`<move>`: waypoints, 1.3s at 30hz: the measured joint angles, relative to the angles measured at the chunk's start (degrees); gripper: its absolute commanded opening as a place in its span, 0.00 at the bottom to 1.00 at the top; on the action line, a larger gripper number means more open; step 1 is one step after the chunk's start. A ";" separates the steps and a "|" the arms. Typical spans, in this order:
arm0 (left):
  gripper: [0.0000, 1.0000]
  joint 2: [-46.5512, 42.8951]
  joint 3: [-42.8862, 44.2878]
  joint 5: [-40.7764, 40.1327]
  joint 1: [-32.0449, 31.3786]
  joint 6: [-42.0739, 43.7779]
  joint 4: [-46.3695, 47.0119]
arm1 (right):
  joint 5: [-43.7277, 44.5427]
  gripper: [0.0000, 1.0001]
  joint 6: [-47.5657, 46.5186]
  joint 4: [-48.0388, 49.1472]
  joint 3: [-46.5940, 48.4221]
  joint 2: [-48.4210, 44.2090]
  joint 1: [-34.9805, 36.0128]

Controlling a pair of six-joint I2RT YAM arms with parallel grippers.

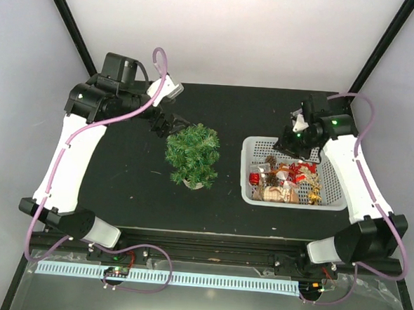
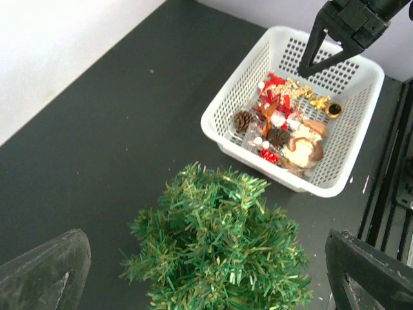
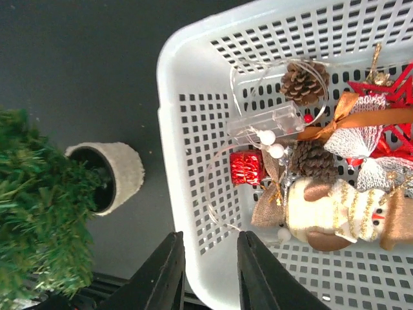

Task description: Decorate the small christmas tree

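The small christmas tree (image 1: 192, 154) stands mid-table, bushy green, in a whitish round base (image 3: 119, 174). My left gripper (image 1: 168, 121) hovers just behind it, open wide. In the left wrist view the tree (image 2: 219, 245) fills the gap between the two fingers (image 2: 58, 271). My right gripper (image 1: 290, 142) hangs over the far left corner of the white basket (image 1: 248, 173). In the right wrist view its jaws (image 3: 210, 258) stand a little apart above the basket's rim (image 3: 169, 129), holding nothing.
The basket holds pine cones (image 3: 303, 81), a small red gift box (image 3: 246, 168), a plush figure (image 3: 342, 213), a clear box on a wire with white beads (image 3: 264, 123), and red and gold ornaments (image 1: 300, 176). Black frame posts stand at the back corners.
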 measured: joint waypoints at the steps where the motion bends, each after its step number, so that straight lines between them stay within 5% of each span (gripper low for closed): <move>1: 0.99 0.00 -0.61 -0.35 0.00 -0.07 0.00 | -0.13 0.26 0.00 0.46 -0.96 0.76 0.28; 20: 0.99 -1.18 -8.11 -4.55 0.00 -0.92 0.09 | -14.25 0.36 5.44 16.22 -19.71 11.76 3.96; 39: 0.99 -1.62 -9.25 -5.75 0.00 -1.46 0.52 | -14.45 0.37 10.16 23.30 -19.52 17.53 3.96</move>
